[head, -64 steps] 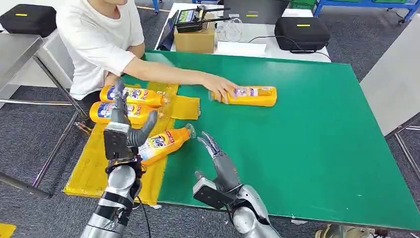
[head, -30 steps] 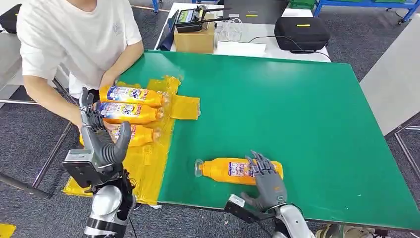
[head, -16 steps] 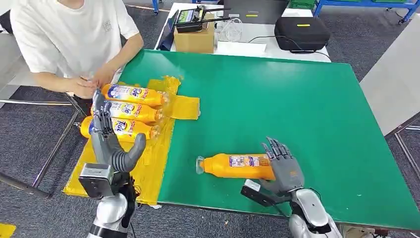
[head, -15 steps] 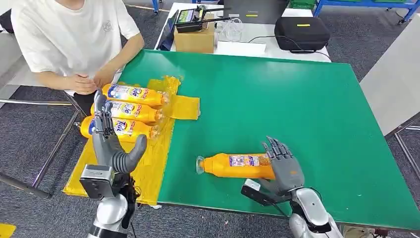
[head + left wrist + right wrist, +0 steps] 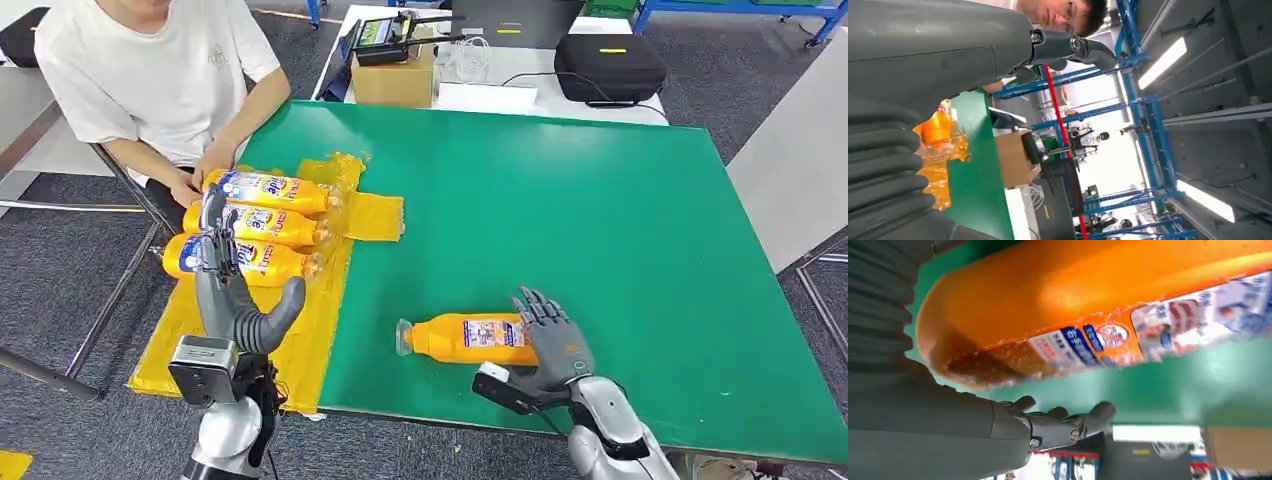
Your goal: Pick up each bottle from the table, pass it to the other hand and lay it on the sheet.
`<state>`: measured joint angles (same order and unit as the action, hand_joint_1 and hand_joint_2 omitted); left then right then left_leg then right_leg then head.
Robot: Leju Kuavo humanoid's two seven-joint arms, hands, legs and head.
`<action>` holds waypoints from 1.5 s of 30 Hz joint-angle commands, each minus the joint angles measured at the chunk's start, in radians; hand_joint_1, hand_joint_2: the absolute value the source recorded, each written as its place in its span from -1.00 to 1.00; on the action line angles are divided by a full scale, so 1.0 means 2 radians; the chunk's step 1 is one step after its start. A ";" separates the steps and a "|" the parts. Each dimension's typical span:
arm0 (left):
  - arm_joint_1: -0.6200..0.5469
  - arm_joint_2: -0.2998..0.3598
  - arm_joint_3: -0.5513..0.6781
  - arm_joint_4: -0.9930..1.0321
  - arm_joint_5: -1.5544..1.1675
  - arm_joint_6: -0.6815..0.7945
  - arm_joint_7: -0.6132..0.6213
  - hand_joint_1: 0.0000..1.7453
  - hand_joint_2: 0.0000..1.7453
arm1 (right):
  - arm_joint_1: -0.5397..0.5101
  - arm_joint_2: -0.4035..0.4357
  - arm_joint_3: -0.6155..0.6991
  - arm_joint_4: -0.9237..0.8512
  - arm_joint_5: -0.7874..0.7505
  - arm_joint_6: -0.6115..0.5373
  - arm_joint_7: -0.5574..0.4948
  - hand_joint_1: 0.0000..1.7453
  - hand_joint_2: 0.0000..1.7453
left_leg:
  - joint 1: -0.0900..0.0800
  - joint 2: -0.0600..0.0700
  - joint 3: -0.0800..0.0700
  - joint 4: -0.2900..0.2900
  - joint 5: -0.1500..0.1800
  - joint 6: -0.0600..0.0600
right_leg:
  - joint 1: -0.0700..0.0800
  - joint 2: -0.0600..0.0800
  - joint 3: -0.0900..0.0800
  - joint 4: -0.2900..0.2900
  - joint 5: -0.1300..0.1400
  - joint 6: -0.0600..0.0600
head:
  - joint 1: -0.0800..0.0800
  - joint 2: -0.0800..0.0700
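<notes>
An orange bottle (image 5: 470,338) with a white, blue and red label is seen on the green table (image 5: 600,220). Three more orange bottles (image 5: 255,222) with blue-and-white labels are laid on a yellow sheet (image 5: 310,330). Grey hands, the left hand (image 5: 235,295) and the right hand (image 5: 553,340), are carried on silver arms. A white shirt (image 5: 160,80) is worn by the person.

My left hand (image 5: 232,295) is raised upright on a bent arm, fingers straight and apart, thumb jutting sideways, holding nothing. My right hand (image 5: 555,345) sits low, palm tipped forward, fingers (image 5: 1068,425) spread and slightly curled, gripping nothing.
</notes>
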<state>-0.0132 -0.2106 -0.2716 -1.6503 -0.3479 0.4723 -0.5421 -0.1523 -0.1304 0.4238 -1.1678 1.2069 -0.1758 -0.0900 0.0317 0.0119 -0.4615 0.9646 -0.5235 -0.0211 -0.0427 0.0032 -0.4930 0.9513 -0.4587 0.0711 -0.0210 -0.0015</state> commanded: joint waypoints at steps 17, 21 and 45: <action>-0.010 0.007 0.012 0.037 -0.015 0.004 0.012 -1.00 1.00 | -0.060 0.011 0.005 0.146 -0.025 0.068 0.033 1.00 1.00 | 0.000 -0.001 0.003 -0.002 0.001 0.001 | 0.001 -0.001 0.003 -0.002 0.001 -0.003 | 0.000 0.000; -0.013 0.009 0.010 0.042 -0.010 0.006 0.008 -1.00 1.00 | -0.062 0.010 0.010 0.161 -0.040 0.065 0.020 1.00 1.00 | 0.000 0.000 0.005 -0.001 0.001 0.001 | 0.001 -0.001 0.004 -0.002 0.001 -0.002 | 0.000 0.000; -0.013 -0.018 -0.040 0.152 0.095 -0.099 0.031 -1.00 1.00 | 0.039 0.120 -0.147 -0.056 -0.294 -0.094 -0.158 1.00 1.00 | 0.000 -0.001 0.003 0.000 0.000 0.001 | 0.001 0.000 0.003 0.000 0.000 -0.002 | 0.000 0.000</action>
<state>-0.0027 -0.2186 -0.2853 -1.5531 -0.2866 0.4015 -0.5020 -0.1362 -0.0034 0.2990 -1.1003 0.6502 -0.2278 -0.3030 0.0329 0.0124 -0.4551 0.9644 -0.5235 -0.0212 -0.0414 0.0040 -0.4871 0.9513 -0.4586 0.0711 -0.0210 -0.0015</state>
